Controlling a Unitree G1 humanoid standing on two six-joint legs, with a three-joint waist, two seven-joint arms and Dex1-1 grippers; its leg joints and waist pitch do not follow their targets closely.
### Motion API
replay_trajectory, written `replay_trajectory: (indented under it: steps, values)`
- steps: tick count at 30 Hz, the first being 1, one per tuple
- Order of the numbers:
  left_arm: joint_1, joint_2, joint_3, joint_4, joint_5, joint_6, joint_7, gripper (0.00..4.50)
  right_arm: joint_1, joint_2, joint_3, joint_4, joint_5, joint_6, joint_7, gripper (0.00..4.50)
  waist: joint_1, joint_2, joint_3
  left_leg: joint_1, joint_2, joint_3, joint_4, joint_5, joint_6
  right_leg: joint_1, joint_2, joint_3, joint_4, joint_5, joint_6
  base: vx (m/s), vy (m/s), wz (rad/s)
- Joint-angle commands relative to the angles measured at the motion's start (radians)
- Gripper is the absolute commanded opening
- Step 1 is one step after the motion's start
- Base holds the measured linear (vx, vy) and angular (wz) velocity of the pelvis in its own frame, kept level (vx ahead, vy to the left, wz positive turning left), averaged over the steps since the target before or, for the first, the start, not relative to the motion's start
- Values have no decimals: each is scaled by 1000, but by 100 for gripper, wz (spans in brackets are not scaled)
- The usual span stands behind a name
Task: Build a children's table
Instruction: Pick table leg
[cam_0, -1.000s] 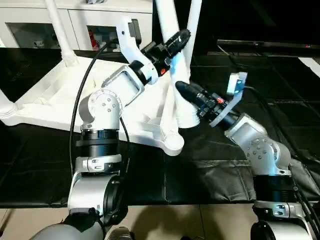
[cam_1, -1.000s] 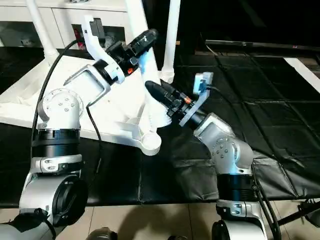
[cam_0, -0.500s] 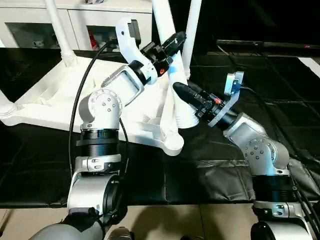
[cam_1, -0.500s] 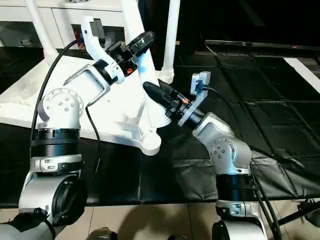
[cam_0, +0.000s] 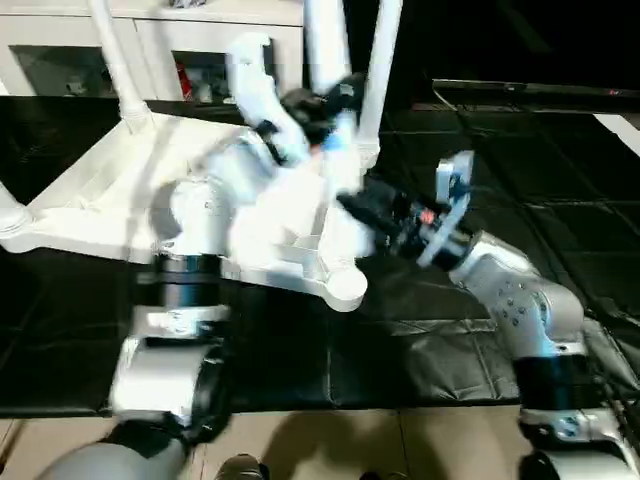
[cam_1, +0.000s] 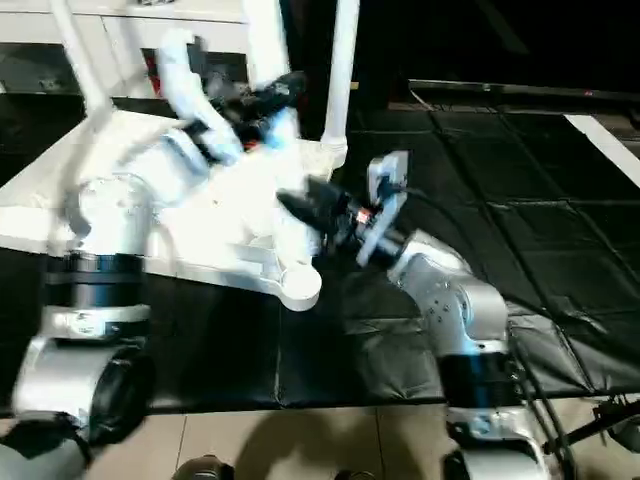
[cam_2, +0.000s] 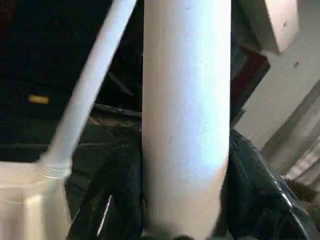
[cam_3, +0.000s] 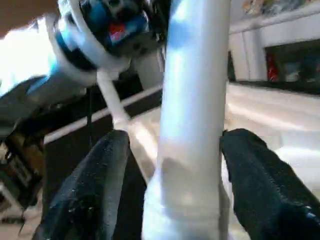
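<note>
Gripping the near-right leg (cam_2: 186, 115) high on its shaft, the left gripper (cam_0: 325, 105) has its 2 black fingers closed against the white tube on either side, as the left wrist view shows. Lower on the same leg, close to its base, the right gripper (cam_1: 300, 205) straddles the tube; in the right wrist view its fingers (cam_3: 95, 185) stand a little off the shaft on both sides, so it looks part open and not clamped.

The leg is held just above the near-right corner socket (cam_0: 343, 285) of the children's table (cam_0: 110, 190), which lies upside down on the black mat (cam_0: 500, 230) with its ribbed, framed underside facing up. A far-right leg (cam_1: 340, 75) stands upright just beyond the grippers, a far-left leg (cam_0: 115, 60) stands by the white cabinet (cam_0: 60, 55), and the stub of a near-left leg (cam_0: 10, 215) shows at the left edge.

By my judgement the build is nearly finished: 3 legs appear to stand in their corners. What remains is probably seating or tightening this last leg, then turning the table upright. The leg is not yet home in its socket.
</note>
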Motion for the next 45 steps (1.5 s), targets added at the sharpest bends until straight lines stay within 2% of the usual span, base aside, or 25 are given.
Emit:
replay_trajectory:
  steps: [1,4,6,8,10,11,15,17,18,19,21,23,26,45]
  values:
    - [-13,14,-48,-10,15,3,-54,182,-31,-25,-1,-6,-3,51,2,325,1,-14,-94,10,11,0,-68,-126,18,74,-60,45,-79,-351,-65,0,0,0]
    - [5,38,-75,-51,-13,34,-130,182,-67,-58,-8,42,7,97,24,325,1,-14,-94,10,12,0,-67,-127,9,73,-62,44,-76,-343,-87,0,0,0]
    - [19,54,-96,-86,-43,62,-192,182,-88,-90,1,62,30,135,80,325,2,-15,-96,11,14,1,-66,-122,13,76,-62,45,-71,-308,-113,0,0,0]
    - [21,58,-101,-92,-47,66,-206,182,-92,-98,4,66,35,141,95,325,4,-16,-95,9,14,2,-65,-119,18,77,-62,46,-68,-287,-124,0,0,0]
    - [22,68,-114,-102,-58,78,-239,182,-109,-121,12,79,58,175,146,325,3,-18,-95,7,13,3,-63,-118,22,78,-62,46,-69,-286,-126,0,0,0]
    - [22,74,-122,-108,-65,86,-259,182,-120,-133,20,89,64,194,173,325,3,-22,-95,8,12,3,-64,-120,23,79,-62,44,-70,-299,-124,0,0,0]
    - [27,85,-146,-134,-75,99,-305,182,-156,-161,58,126,48,219,238,325,2,-21,-94,9,13,3,-63,-129,15,77,-63,45,-73,-340,-111,0,0,0]
    - [30,84,-152,-145,-80,106,-312,182,-173,-160,68,143,52,233,260,325,1,-20,-94,9,14,3,-63,-129,15,76,-62,44,-73,-336,-116,0,0,0]
    - [33,85,-156,-154,-82,112,-316,182,-179,-159,75,148,54,241,276,325,2,-25,-94,8,14,3,-63,-119,16,78,-63,45,-69,-333,-116,0,0,0]
    - [34,86,-159,-160,-83,115,-319,182,-182,-159,82,148,55,245,286,325,3,-23,-94,9,16,2,-63,-119,16,76,-63,45,-69,-330,-117,0,0,0]
    - [34,84,-161,-163,-86,116,-323,182,-184,-158,94,149,54,251,299,325,3,-28,-96,9,16,3,-63,-113,14,77,-62,45,-67,-315,-121,0,0,0]
    - [32,80,-158,-163,-92,119,-326,182,-187,-157,109,155,51,254,312,325,3,-26,-95,9,15,3,-62,-116,12,76,-63,45,-69,-318,-119,0,0,0]
    - [31,79,-158,-167,-97,126,-332,182,-192,-153,125,168,42,247,326,325,2,-29,-95,10,16,2,-64,-122,7,76,-63,45,-69,-315,-120,0,0,0]
    - [29,63,-153,-168,-120,138,-331,182,-198,-128,119,192,32,207,371,325,3,-27,-96,9,16,1,-63,-122,2,77,-62,45,-66,-300,-125,0,0,0]
